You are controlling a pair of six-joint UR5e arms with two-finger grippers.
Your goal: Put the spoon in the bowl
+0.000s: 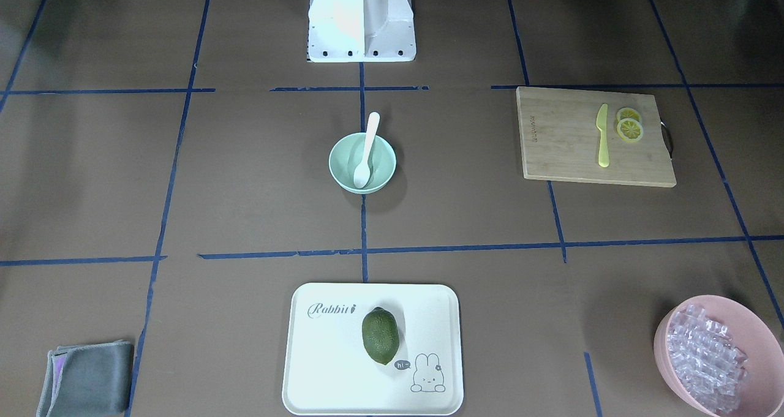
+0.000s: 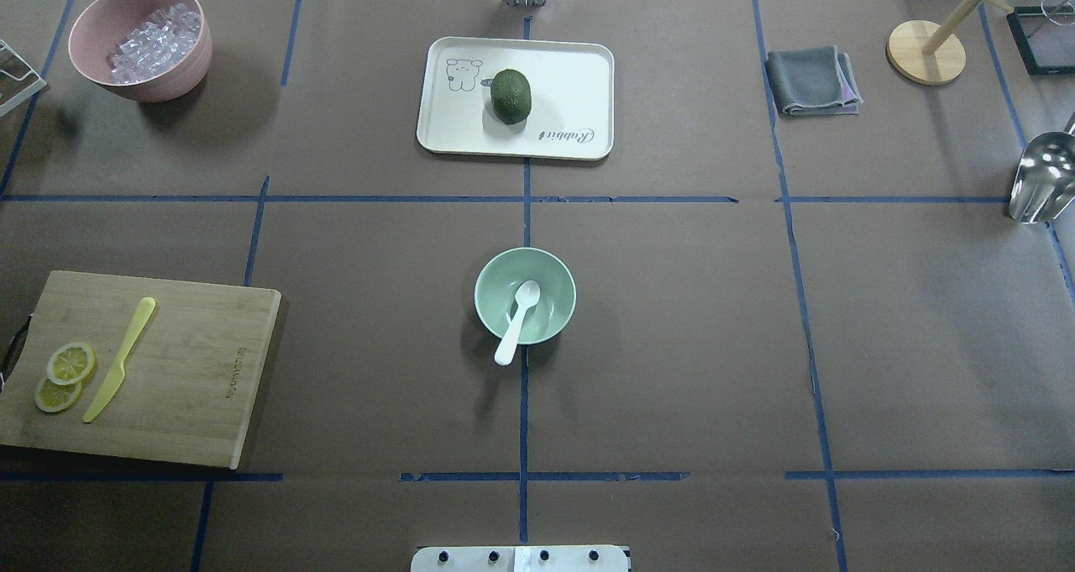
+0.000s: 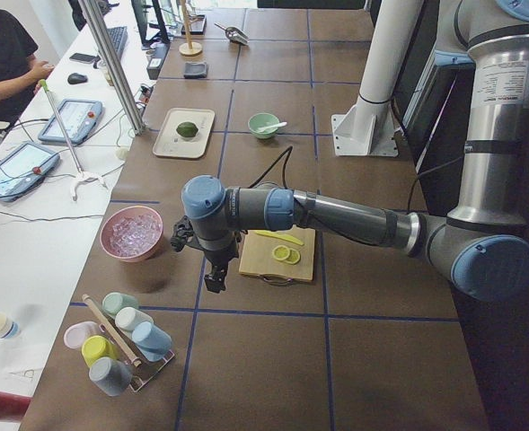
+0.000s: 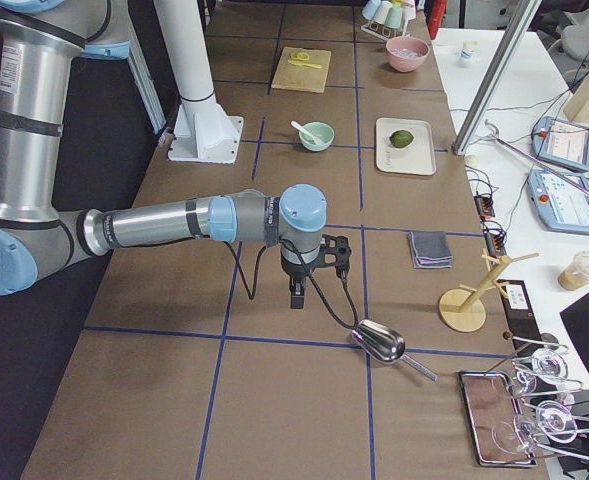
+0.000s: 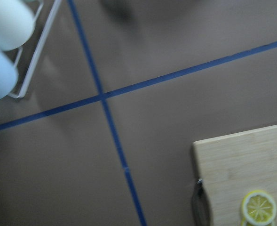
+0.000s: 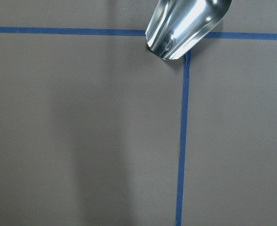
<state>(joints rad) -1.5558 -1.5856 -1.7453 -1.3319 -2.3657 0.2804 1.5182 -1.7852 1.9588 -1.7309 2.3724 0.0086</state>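
While the small white plastic spoon (image 2: 516,323) sits in the round mint-green bowl (image 2: 556,275), I can't tell if my left gripper (image 3: 215,284) or right gripper (image 4: 296,297) is clenched.

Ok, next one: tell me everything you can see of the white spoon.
The spoon is small, plain white and plastic-looking, with an oval scoop and a flat tapered handle. It lies tilted in the mint-green bowl. The scoop is down on the bowl's bottom, and the handle leans on the rim on the robot's side and sticks out past it, its end raised. Only the bowl touches it.
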